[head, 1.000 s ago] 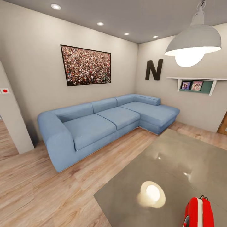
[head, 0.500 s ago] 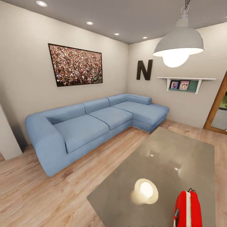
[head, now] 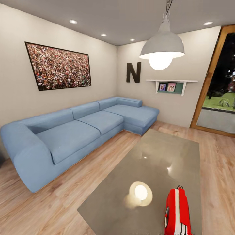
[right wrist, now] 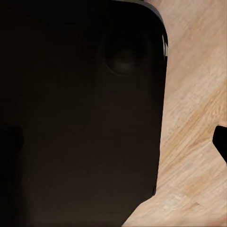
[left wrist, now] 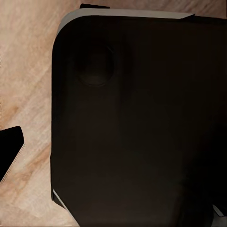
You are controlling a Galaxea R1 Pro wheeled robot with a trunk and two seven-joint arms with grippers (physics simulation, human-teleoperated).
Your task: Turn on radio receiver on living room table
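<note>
From my head camera I look down over the tabletop (head: 156, 153), a long glossy grey-brown slab standing on the light plank floor (head: 49, 209) of the living room. The radio (head: 177, 213) stands upright at the tabletop's near end, close to its right edge, red with a white band around it and a thin handle on top; its lower part is cut off by the frame. Just beside it, toward the middle of the near end, the surface shows a bright round reflection of the lamp (head: 162, 45) that hangs above. The blue sofa (head: 75, 130) runs along the left wall and turns the far corner, well apart from the tabletop's left edge. On the walls hang a framed crowd picture (head: 58, 66), a dark letter N (head: 133, 72) and a small shelf (head: 171, 84) with photos. A wood-framed glass door (head: 217, 85) stands at the right. My wrist cameras look at a dark rounded panel (left wrist: 142, 123) over the floor. I cannot tell how far either gripper is open, or whether it holds anything.
</note>
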